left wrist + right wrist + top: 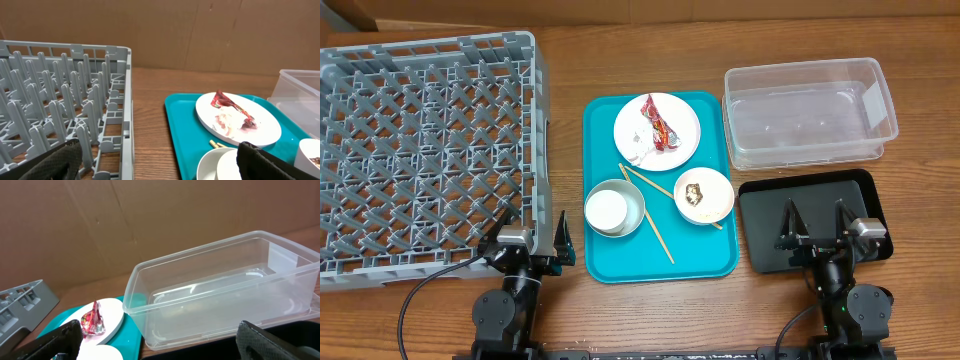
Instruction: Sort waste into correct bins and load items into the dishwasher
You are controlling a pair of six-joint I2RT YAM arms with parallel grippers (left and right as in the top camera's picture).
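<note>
On the round white plate [686,122], at the far end of the flat teal serving tray [710,258], lies the crumpled red-and-white wrapper [660,125], with the crumpled white napkin [642,148] touching it. Nothing is sorted yet, so we judge the wrapper the sensible first pick.

Nearer on the tray sit the grey bowl [636,196] with the small white cup [608,211] inside it and the pale pinkish bowl [719,203], which holds rice and a brown food bit [693,190]. The two thin wooden chopsticks [656,233] lie slantwise between the bowls. The clear rectangular plastic tub [800,67] stands empty just right of the tray, with the shallow black rectangular tray [765,228] in front of it. The large grey plastic dish rack [536,150] is on the left.

Both the left gripper [535,218] and the right gripper [813,208] wait at the near edge, jaws spread wide and holding nothing.

We would send the right arm, which is nearer the bins. It should come down from above on the wrapper's raised ridge and pinch the wrapper alone, clear of the napkin and without pressing on the plate. Then it should lift high enough to clear the tub's rim.
</note>
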